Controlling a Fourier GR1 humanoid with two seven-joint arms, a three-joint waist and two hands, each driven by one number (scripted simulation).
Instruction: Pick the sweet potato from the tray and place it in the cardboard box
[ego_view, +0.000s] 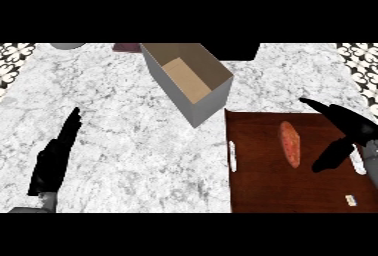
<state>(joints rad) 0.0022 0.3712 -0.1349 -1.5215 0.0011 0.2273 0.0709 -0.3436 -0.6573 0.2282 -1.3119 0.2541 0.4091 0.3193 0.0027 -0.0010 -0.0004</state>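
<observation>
Right hand spread wide over tray, just beside potato, not touching. Left hand flat, fingers straight. Box behind tray.

1. You are viewing a counter showing white marble with grey veining.
2. You are seeing a tray showing dark reddish-brown, with white handles.
3. The sweet potato is showing mottled orange-red.
4. The cardboard box is showing grey outside and tan inside.
5. Both the left hand and right hand are showing black.
6. The corner tiles are showing a black-and-white floral pattern.
</observation>
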